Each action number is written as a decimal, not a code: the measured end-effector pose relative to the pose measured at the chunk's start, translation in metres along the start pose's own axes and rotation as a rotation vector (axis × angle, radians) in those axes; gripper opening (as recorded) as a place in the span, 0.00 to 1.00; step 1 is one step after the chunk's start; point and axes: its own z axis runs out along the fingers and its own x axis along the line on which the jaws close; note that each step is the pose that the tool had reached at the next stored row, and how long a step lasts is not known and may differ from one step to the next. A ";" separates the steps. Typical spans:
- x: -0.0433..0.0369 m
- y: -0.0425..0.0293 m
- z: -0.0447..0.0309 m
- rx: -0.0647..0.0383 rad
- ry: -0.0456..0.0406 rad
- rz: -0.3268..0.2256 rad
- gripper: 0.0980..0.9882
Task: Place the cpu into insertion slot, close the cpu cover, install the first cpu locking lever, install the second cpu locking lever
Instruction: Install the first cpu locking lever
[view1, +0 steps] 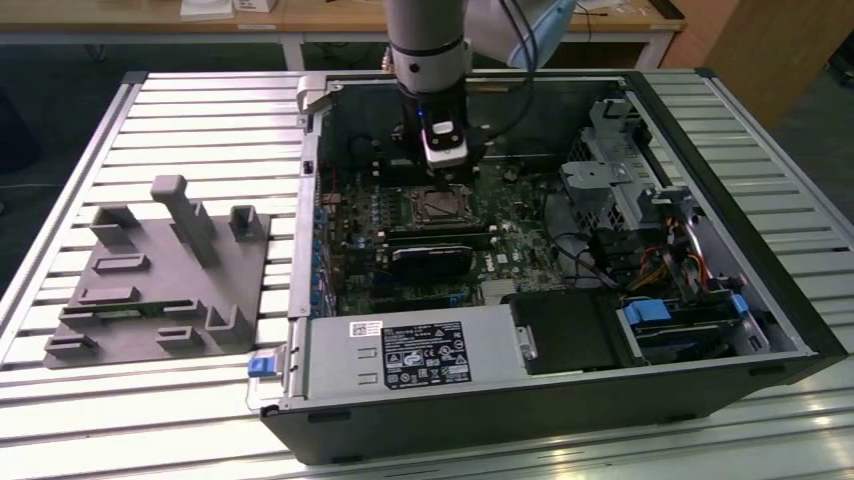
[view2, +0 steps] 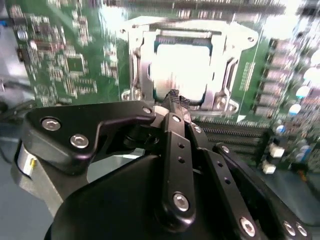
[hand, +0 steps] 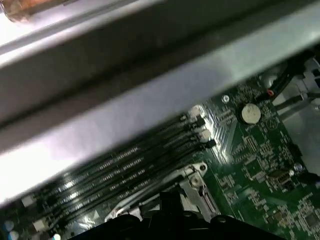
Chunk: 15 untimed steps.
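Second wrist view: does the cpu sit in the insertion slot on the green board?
Yes, the cpu shows its pale silvery top inside the metal rim of the insertion slot.

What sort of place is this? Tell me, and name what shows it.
Probably a robotics lab or test bench: a robot arm reaches into an open computer case lying on a slatted metal table, a grey moulded fixture plate sits beside it, and wooden desks stand behind.

Silver-grey cylindrical robot arm (view1: 424, 40) with a black wrist (view1: 435, 100), a small blue light (view1: 422, 127) and dark trailing cables (view1: 529, 45). Its gripper (view2: 173, 100) is matte black linked bars fastened with round silver screws (view2: 181, 201).
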 end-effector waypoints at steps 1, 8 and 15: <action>-0.0009 -0.0016 0.0001 0.009 -0.0033 -0.002 0.01; -0.0065 -0.0120 0.0005 0.053 -0.0214 -0.009 0.01; -0.0067 -0.0123 -0.0005 0.054 -0.0215 -0.009 0.01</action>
